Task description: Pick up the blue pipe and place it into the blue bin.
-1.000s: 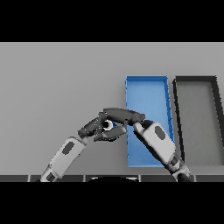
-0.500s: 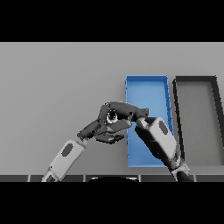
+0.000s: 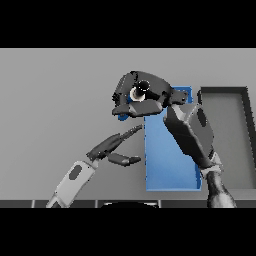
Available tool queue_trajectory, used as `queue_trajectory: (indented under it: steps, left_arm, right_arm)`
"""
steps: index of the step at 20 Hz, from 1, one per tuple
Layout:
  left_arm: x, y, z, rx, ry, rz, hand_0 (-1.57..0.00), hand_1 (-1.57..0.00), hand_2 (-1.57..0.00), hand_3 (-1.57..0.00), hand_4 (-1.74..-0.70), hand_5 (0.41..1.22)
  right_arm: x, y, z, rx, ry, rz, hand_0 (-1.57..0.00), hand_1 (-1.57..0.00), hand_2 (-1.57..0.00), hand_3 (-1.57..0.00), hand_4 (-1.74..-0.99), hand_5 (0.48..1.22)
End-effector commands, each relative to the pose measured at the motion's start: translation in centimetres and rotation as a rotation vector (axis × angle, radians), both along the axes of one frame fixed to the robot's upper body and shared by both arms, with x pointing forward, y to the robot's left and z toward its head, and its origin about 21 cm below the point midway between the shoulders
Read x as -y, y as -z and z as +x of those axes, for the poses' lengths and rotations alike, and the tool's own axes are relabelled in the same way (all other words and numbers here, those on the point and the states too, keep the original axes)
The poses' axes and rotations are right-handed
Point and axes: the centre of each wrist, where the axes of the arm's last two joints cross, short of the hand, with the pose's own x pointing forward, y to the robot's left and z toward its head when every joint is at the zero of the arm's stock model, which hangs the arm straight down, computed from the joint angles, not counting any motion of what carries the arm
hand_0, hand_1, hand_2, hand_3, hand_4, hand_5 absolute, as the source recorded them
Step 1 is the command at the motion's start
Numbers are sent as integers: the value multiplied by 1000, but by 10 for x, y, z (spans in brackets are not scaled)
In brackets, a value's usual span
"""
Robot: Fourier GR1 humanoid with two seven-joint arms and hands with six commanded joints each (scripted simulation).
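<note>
Head view shows the right hand (image 3: 142, 95) raised above the grey table (image 3: 55, 90), its dark fingers curled round the blue pipe (image 3: 123, 116), of which a small blue end peeks out below the hand's left side; the pipe's other end, pale and round with a dark centre, shows in the grip, facing up toward the viewer. The pipe hangs near the upper left corner of the blue bin (image 3: 170, 170), over the table's edge of it. What can be seen of that bin's floor is bare blue. Just beside it on the right stands a dark grey bin (image 3: 227, 145), its floor plain grey. Lower down, the left hand (image 3: 112, 147) hovers with fingers straight and spread, pointing toward the blue bin's left wall.
</note>
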Motion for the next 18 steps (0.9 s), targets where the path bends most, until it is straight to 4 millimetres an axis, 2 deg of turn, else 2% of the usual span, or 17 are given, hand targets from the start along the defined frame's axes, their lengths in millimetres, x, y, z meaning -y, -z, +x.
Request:
queue_trajectory:
  steps: [1,2,3,7,9,12,16,18]
  left_arm:
    - [0,2,-2,7,2,0,0,0,0,0,-912,486]
    - [-3,1,0,11,0,12,0,0,0,0,-904,487]
    - [-3,1,-1,9,-2,10,0,0,0,0,-899,487]
    - [-5,0,-3,-3,-4,9,1,1,1,1,-887,483]
    - [-7,-1,-2,4,1,7,1,1,1,1,-883,481]
    - [-5,-3,4,-3,-17,22,1,1,1,1,-878,482]
    - [-9,2,2,10,-10,23,1,1,1,1,-868,481]
    - [-3,3,1,5,-3,16,1,1,1,1,-870,480]
  right_arm:
    - [4,-5,10,-12,70,11,-1571,-1571,-1571,-1571,-1496,1221]
    - [12,-15,16,-13,141,15,-1571,-1571,-1571,-1571,-1497,1221]
    - [20,-14,26,-24,194,12,-1571,-1571,-1571,-1571,-1497,1221]
    - [53,0,64,-100,387,-51,-1571,-1571,-1571,-1571,-1498,1221]
    - [72,26,80,-183,470,-76,-1571,-1571,-1571,-1571,-1498,1221]
    - [95,69,92,-303,581,-146,-1571,-1571,-1571,-1571,-1499,1221]
    - [115,116,89,-450,711,-253,-1571,-1571,-1571,-1571,-1499,1221]
    - [123,137,83,-533,770,-300,-1571,-1571,-1571,-1571,-1499,1221]
